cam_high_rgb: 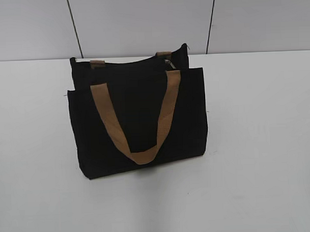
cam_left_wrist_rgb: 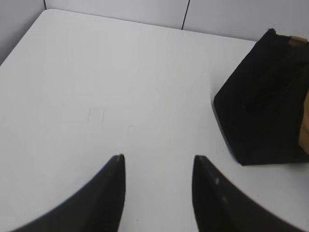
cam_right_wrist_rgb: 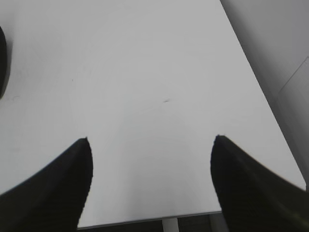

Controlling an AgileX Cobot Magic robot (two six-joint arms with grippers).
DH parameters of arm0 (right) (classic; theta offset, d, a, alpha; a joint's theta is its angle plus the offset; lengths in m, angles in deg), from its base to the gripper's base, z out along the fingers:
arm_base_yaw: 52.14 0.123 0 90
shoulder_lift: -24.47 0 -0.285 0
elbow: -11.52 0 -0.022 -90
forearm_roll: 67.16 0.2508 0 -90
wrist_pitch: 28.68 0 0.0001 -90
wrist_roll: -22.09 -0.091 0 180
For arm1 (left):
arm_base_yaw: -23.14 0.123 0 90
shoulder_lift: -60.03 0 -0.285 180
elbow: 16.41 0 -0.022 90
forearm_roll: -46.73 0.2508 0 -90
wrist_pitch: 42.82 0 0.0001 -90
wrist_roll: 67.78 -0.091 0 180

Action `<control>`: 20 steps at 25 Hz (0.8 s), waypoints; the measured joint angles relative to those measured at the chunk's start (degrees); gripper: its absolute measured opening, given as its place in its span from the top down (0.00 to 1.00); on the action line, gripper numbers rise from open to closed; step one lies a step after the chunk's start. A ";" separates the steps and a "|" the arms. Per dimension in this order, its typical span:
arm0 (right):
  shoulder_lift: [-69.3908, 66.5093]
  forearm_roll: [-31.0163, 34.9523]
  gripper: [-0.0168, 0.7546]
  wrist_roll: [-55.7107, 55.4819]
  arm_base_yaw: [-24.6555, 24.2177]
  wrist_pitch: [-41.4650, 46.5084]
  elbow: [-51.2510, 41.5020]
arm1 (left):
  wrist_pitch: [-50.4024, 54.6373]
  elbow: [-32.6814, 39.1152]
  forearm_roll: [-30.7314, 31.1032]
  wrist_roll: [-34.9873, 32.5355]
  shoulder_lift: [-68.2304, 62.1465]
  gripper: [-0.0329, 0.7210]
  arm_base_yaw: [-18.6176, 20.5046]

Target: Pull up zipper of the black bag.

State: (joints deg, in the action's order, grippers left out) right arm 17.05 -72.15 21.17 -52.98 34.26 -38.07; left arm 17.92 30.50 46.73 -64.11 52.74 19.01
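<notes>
The black bag point(cam_high_rgb: 137, 116) stands upright in the middle of the white table, with a tan strap point(cam_high_rgb: 140, 121) hanging down its front. The small silver zipper pull point(cam_high_rgb: 168, 62) sits on the top edge near the right end. No gripper shows in the exterior view. In the left wrist view my left gripper point(cam_left_wrist_rgb: 158, 157) is open and empty over bare table, with the bag's end point(cam_left_wrist_rgb: 263, 106) to its upper right. In the right wrist view my right gripper point(cam_right_wrist_rgb: 152, 140) is open and empty over the table; a dark sliver that may be the bag point(cam_right_wrist_rgb: 2, 63) shows at the left edge.
The white table point(cam_high_rgb: 258, 143) stretches around the bag. A grey panelled wall point(cam_high_rgb: 141, 19) stands behind it. In the right wrist view the table's edge point(cam_right_wrist_rgb: 145, 220) runs just under the fingers and its right edge slants up.
</notes>
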 joint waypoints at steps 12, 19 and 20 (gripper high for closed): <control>0.00 0.00 0.22 0.00 -0.73 0.00 0.00 | 0.00 0.00 0.00 0.00 0.04 0.61 0.00; 0.00 0.00 0.22 0.00 -0.73 0.00 0.00 | 0.00 0.00 0.00 0.00 0.04 0.64 0.00; 0.00 0.01 0.22 0.00 -0.73 0.00 0.00 | 0.00 0.00 0.00 0.00 0.04 0.64 0.00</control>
State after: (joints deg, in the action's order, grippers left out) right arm 17.05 -72.14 21.17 -53.71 34.26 -38.07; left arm 17.92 30.50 46.73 -64.11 52.77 19.01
